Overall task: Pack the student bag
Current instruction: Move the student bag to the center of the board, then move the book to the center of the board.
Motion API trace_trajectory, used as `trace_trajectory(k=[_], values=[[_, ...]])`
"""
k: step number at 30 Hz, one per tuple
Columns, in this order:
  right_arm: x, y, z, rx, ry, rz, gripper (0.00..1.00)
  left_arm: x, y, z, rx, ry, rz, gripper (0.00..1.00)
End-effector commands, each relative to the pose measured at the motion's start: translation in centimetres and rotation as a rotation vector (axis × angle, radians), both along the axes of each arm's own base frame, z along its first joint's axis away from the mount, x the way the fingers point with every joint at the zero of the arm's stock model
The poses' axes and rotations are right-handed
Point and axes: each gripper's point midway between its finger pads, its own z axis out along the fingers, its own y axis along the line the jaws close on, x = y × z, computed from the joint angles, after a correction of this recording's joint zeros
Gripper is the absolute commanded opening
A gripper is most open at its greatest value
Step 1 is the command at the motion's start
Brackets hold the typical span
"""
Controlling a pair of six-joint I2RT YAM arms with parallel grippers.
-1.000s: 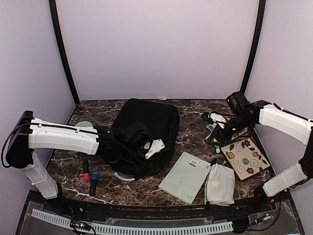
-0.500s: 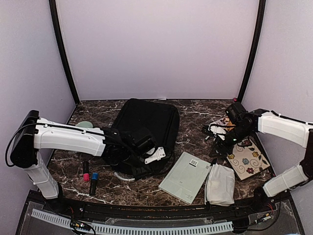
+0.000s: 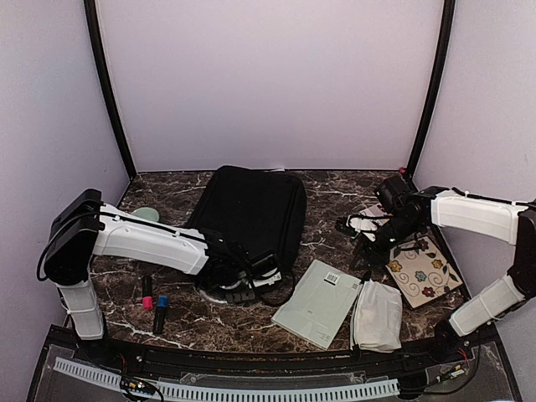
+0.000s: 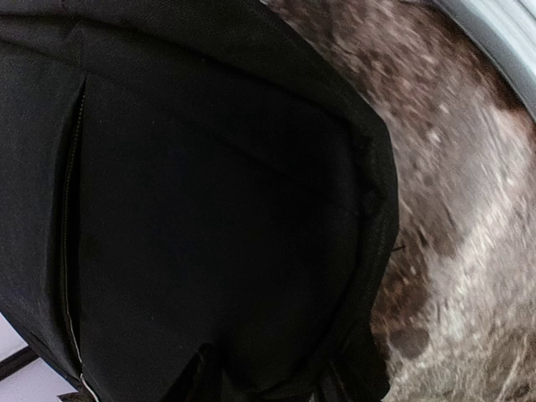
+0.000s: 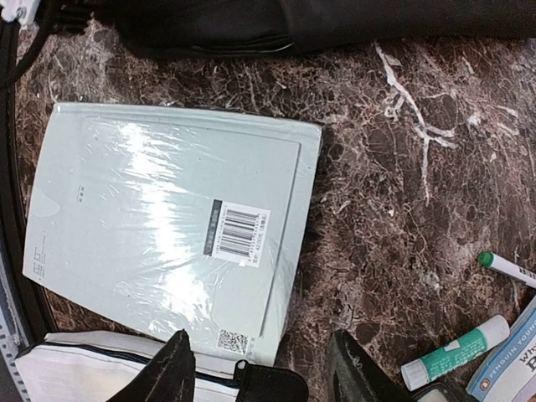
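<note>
The student bag point(image 3: 251, 209) is a large black backpack lying flat at the table's middle. It fills the left wrist view point(image 4: 209, 193), with a zipper down its left side. My left gripper point(image 3: 251, 283) is at the bag's near edge. Its dark fingers point(image 4: 194, 377) stand apart over the black fabric, holding nothing that I can see. My right gripper point(image 3: 368, 244) is open and empty, hovering right of the bag. In the right wrist view it point(image 5: 264, 377) is above the corner of a pale green wrapped notebook point(image 5: 167, 226) and a white pouch point(image 5: 92, 368).
The green notebook point(image 3: 318, 303) and white pouch point(image 3: 377, 315) lie front right. A floral notebook point(image 3: 423, 270) lies right, with glue sticks point(image 5: 456, 352), a pen point(image 5: 502, 266) and cables point(image 3: 364, 219) nearby. Two markers point(image 3: 153, 300) lie front left, and a pale green round thing point(image 3: 146, 213) is behind the left arm.
My left gripper has moved down and a little left over the bag's near part. My right gripper has moved left and nearer, toward the green notebook.
</note>
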Motion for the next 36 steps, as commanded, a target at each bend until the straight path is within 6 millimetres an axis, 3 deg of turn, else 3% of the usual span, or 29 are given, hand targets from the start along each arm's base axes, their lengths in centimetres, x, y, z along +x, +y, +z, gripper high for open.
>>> trace_trajectory(k=[1, 6, 8, 10, 11, 12, 15, 20, 24, 28, 36], values=[[-0.6, -0.8, -1.6, -0.081, -0.023, 0.036, 0.55, 4.9, -1.7, 0.5, -0.129, -0.101, 0.147, 0.37], [-0.5, -1.3, -2.2, -0.117, -0.042, 0.034, 0.56, 9.1, -4.2, 1.9, -0.344, -0.094, 0.280, 0.35], [-0.7, -1.5, -2.5, -0.147, -0.051, 0.050, 0.58, 9.1, -5.4, 2.6, -0.385, -0.062, 0.288, 0.44], [-1.3, -1.6, -2.7, -0.168, -0.050, 0.091, 0.72, 8.5, -6.1, 3.4, -0.427, -0.003, 0.315, 0.54], [-2.0, -1.3, -2.6, -0.165, -0.044, 0.130, 0.92, 8.0, -6.2, 3.8, -0.448, 0.027, 0.337, 0.58], [-2.4, -1.1, -2.5, -0.159, -0.047, 0.156, 0.99, 7.6, -6.2, 4.4, -0.473, 0.054, 0.367, 0.63], [-2.8, -0.2, -2.3, -0.153, -0.092, 0.198, 1.00, 5.6, -6.1, 5.8, -0.588, 0.152, 0.442, 0.75], [-2.8, 0.1, -3.1, -0.249, -0.154, 0.278, 1.00, 2.6, -5.8, 8.2, -0.766, 0.298, 0.512, 0.76], [-3.6, -1.3, -5.0, -0.396, -0.188, 0.375, 1.00, 0.3, -6.5, 7.4, -0.808, 0.458, 0.554, 0.74], [-3.9, -2.1, -6.1, -0.471, -0.226, 0.442, 1.00, -0.8, -7.3, 6.7, -0.820, 0.585, 0.602, 0.77], [-2.6, -0.6, -7.6, -0.489, -0.273, 0.417, 1.00, -2.2, -8.7, 2.8, -0.810, 0.777, 0.679, 0.77]])
